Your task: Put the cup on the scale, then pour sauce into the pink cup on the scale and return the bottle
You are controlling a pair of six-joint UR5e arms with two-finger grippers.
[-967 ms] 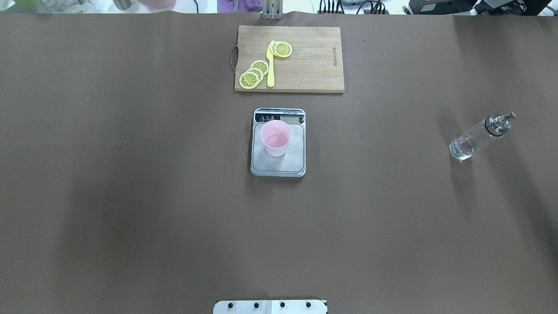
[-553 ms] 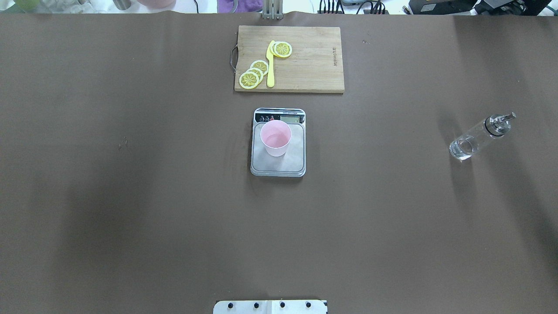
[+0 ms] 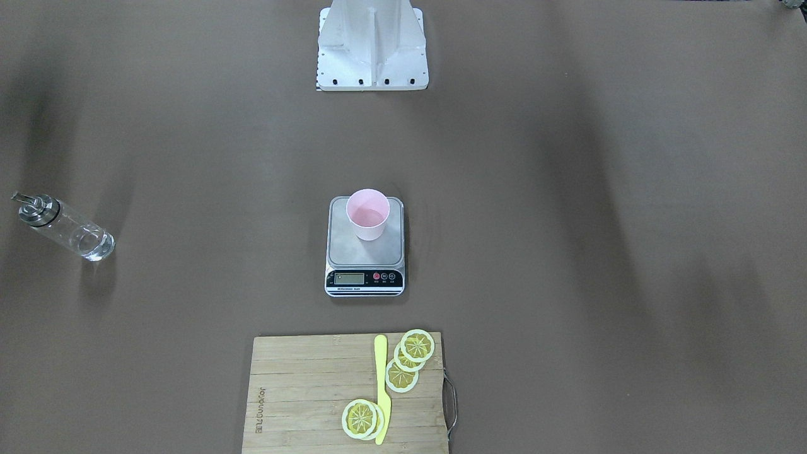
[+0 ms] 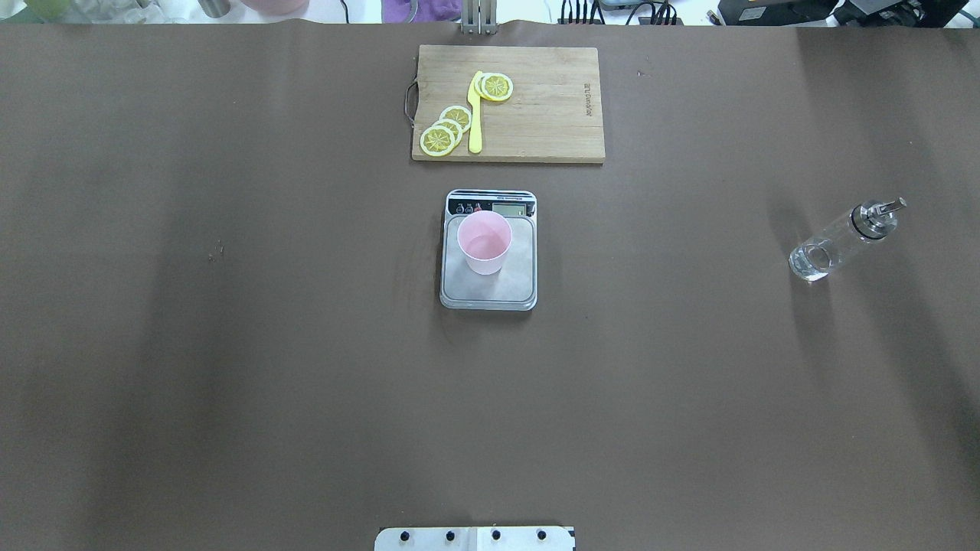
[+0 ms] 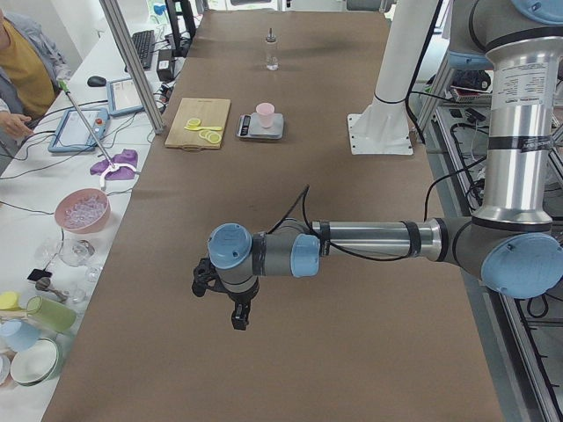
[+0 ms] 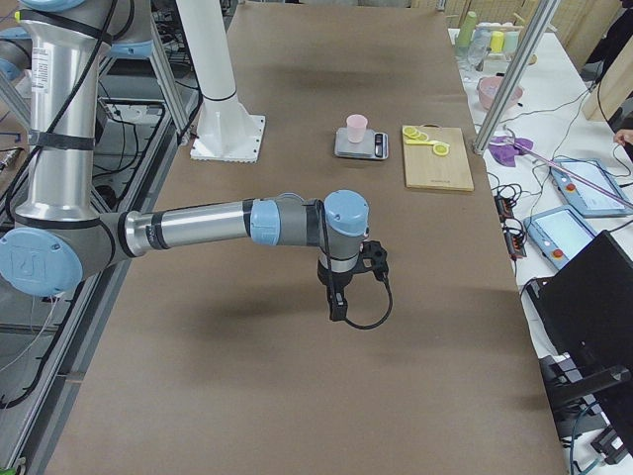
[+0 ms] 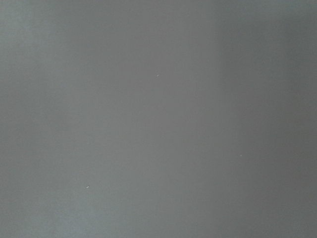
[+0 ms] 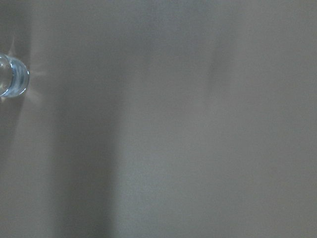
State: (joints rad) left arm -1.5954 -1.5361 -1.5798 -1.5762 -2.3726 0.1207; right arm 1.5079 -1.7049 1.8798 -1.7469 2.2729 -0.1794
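1. Overhead exterior view: a brown table (image 4: 230, 344) is seen from above, with a small digital scale (image 4: 490, 295) set at its middle.
2. A pale pink cup (image 4: 484, 242) is stood upright on the scale's steel platform. It is placed near the middle, clear of the black display strip.
3. A clear glass bottle (image 4: 842, 241) with a metal spout is stood upright on the right side of the table, well apart from the scale. Colourless sauce (image 4: 813, 259) can be seen through its glass.
4. Beyond the scale, at the far edge, a wooden cutting board (image 4: 551, 115) is laid flat. Lemon slices (image 4: 438, 140) and a yellow knife (image 4: 475, 122) are laid on it.
5. The left arm (image 5: 369, 239) is shown only in the exterior left view. It is stretched out over the left end of the table, with its jaws pointed down. Whether they are wide or narrow cannot be told.
6. The right arm (image 6: 198, 226) is shown only in the exterior right view. It is stretched over the right end, jaws pointed down, and their width cannot be told either.
7. In the right wrist view, part of the bottle is caught at the left edge.
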